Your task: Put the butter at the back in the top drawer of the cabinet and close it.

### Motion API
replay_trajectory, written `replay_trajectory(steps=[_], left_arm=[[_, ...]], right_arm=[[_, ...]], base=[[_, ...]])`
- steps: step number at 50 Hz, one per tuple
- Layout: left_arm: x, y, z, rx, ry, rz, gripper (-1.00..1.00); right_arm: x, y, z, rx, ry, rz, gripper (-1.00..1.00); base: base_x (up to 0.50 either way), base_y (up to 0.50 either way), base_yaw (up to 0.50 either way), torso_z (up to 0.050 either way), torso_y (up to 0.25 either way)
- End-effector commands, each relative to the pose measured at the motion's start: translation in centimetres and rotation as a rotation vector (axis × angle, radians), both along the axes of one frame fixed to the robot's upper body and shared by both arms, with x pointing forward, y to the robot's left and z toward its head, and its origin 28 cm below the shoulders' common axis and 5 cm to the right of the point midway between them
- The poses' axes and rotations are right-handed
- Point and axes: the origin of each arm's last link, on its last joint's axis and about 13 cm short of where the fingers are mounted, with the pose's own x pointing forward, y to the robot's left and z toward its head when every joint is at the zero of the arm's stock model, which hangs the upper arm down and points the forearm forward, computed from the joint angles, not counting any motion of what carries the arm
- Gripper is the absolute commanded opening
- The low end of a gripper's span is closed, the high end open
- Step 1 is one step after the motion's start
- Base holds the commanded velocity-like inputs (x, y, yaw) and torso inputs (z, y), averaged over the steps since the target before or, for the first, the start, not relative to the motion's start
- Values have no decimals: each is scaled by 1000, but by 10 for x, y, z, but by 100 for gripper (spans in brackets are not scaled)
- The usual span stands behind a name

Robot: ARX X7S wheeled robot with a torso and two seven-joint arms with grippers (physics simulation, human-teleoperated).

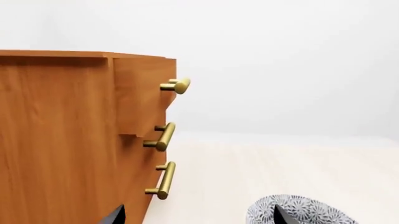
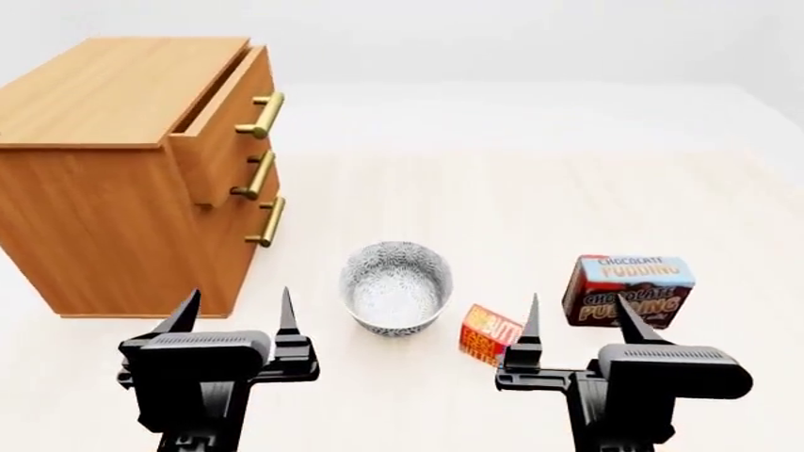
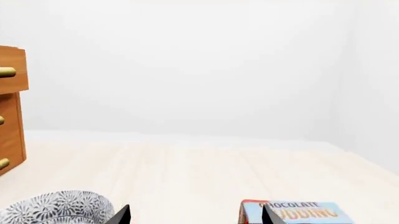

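We found the butter (image 2: 489, 333) standing on the bench (image 2: 528, 217) just right of the patterned bowl (image 2: 395, 285) and just beyond the right claw (image 2: 575, 331); both that claw and the left claw (image 2: 235, 313) were released and held nothing. We judged the small carton light and fairly stiff, with smooth printed faces that might slip; a moderate pinch across its two narrow sides seemed best, before carrying it far left to the top drawer (image 2: 221, 133), which stood partly pulled out of the cabinet (image 2: 101, 188).

Partly hidden in the head view: the butter (image 2: 488, 332), its near right edge behind a right gripper (image 2: 574, 327) fingertip. Cut off by the frame edge in the wrist views: bowl (image 1: 299, 211) and pudding box (image 3: 293, 212). Unreadable: top drawer (image 2: 224, 132) interior, seen only as a thin gap.
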Motion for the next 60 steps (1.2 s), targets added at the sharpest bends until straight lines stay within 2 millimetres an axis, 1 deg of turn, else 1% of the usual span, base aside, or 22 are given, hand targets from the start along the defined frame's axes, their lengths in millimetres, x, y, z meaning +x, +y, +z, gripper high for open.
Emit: replay_trajectory(steps=[1, 13, 25, 34, 42, 52, 57, 60], left_arm=[[-1, 0, -1, -1, 1, -1, 100], [-1, 0, -2, -3, 7, -5, 100], [-3, 0, 0, 1, 7, -4, 100], [-12, -1, 7, 22, 1, -13, 100], [-28, -2, 24, 37, -16, -42, 100], [-54, -2, 58, 35, -58, -104, 100], [-54, 1, 75, 33, -58, -104, 100], [-48, 5, 89, 32, -29, -91, 100]], right_arm=[[-1, 0, 0, 8, -6, 3, 100], [-2, -1, 0, 15, -13, 2, 100], [-3, -1, 1, 20, -44, -17, 100], [-4, -1, 2, 22, -45, -20, 100], [-4, -1, 2, 23, -49, -17, 100], [-5, -3, 3, 35, -49, -14, 100], [-5, -4, 4, 40, -50, -16, 100], [-4, -4, 5, 46, -52, -22, 100]], base=[[500, 0, 0, 0, 0], [483, 0, 0, 0, 0], [23, 0, 0, 0, 1], [162, 0, 0, 0, 0], [0, 0, 0, 0, 0], [0, 0, 0, 0, 0], [0, 0, 0, 0, 0], [0, 0, 0, 0, 0]])
